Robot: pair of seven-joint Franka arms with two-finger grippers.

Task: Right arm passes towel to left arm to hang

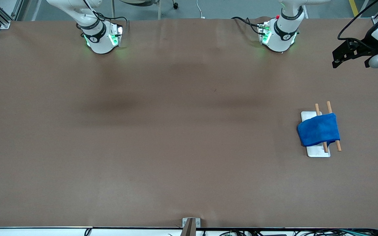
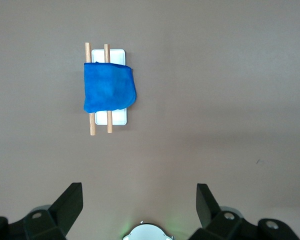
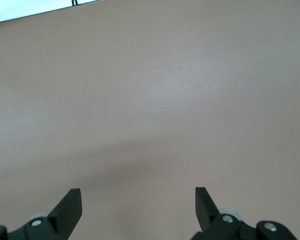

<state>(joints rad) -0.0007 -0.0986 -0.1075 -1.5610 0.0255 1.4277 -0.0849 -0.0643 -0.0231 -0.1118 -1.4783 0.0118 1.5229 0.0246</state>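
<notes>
The royal-blue towel [image 1: 319,129] hangs draped over two wooden rods [image 1: 333,126] of a small rack with a white base [image 1: 318,151], at the left arm's end of the table. It also shows in the left wrist view [image 2: 109,88]. My left gripper [image 2: 139,196] is open and empty, high over the table between the left arm's base [image 1: 279,32] and the rack; its black hand shows in the front view [image 1: 349,52]. My right gripper [image 3: 138,199] is open and empty over bare brown table.
The brown table cover [image 1: 176,131] fills most of the front view. The right arm's base [image 1: 100,36] stands at the table's back edge. A small metal bracket [image 1: 190,224] sits at the table edge nearest the front camera.
</notes>
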